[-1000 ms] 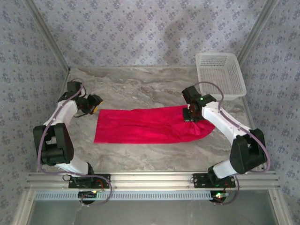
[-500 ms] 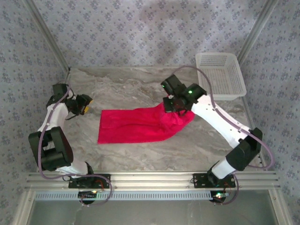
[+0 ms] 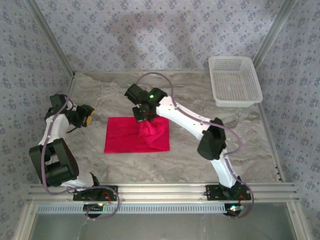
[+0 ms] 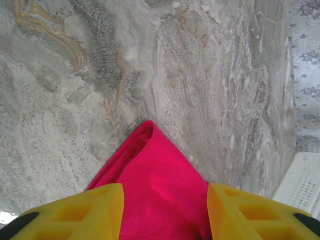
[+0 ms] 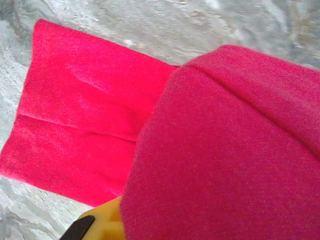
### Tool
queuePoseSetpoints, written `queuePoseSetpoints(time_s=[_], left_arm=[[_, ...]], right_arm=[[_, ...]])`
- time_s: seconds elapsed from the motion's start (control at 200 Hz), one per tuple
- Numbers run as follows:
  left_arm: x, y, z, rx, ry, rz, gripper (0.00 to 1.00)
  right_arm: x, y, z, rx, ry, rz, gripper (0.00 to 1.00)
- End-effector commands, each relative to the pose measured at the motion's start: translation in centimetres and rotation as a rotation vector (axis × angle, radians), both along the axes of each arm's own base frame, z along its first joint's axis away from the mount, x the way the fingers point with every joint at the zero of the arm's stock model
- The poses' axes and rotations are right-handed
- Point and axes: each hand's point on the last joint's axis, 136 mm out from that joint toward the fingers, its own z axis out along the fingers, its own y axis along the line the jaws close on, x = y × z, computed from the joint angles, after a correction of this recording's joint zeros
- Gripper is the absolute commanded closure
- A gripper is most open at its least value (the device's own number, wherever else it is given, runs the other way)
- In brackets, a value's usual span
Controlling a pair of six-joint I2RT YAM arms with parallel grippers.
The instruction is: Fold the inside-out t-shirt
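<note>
Red soft cloth: the inside-out t-shirt (image 3: pixel 122 137) is lying on the table (image 3: pixel 240 145) below the right gripper (image 3: pixel 145 122), which is pinching its end, having swept it leftward and halved the length. Left gripper (image 3: pixel 89 114) is idling spread, empty, nearby.

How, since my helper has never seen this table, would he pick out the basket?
Look at the grey marble table. In its far right corner stands the basket. It is white, rectangular and full of holes, unlike the red shirt.
</note>
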Motion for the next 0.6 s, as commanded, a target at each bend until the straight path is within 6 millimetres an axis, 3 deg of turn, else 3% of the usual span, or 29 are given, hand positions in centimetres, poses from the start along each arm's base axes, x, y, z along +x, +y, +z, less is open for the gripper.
queuePoseSetpoints(time_s=[0.0,0.12,0.215,0.24,0.29,0.39,0.47,0.51,0.55,0.595], left_arm=[[-0.5,-0.3,0.8,-0.011,-0.026,-0.019,0.52],[-0.7,0.2,0.8,-0.011,-0.027,-0.003,0.52],[-1.0,0.8,0.6,-0.010,-0.024,0.017,0.52],[-1.1,1.0,0.6,-0.010,-0.024,0.023,0.52],[-1.1,1.1,0.5,-0.010,-0.023,0.027,0.52],[-1.2,1.1,0.5,-0.008,-0.023,0.029,0.52],[-1.3,1.0,0.9,0.002,-0.038,0.029,0.52],[-1.3,0.7,1.4,0.011,-0.051,0.023,0.52],[-1.3,0.3,1.8,0.026,-0.061,0.014,0.52],[-1.2,-0.5,2.5,0.043,-0.074,-0.011,0.52]], right_arm=[[-0.9,2.1,-1.2,-0.019,0.041,0.047,0.93],[-2.4,5.8,-2.1,0.027,0.090,0.113,0.82],[-4.2,8.3,-0.8,0.118,0.127,0.170,0.53],[-4.7,8.6,0.0,0.139,0.128,0.179,0.40],[-5.3,8.5,1.5,0.159,0.116,0.194,0.32],[-6.2,6.7,4.8,0.174,0.073,0.219,0.28],[-6.1,3.6,6.4,0.152,0.012,0.189,0.28],[-5.9,1.9,6.6,0.156,-0.010,0.163,0.30],[-5.7,-0.2,5.3,0.153,0.000,0.121,0.35],[-5.2,-2.2,3.9,0.191,0.023,0.065,0.47]])
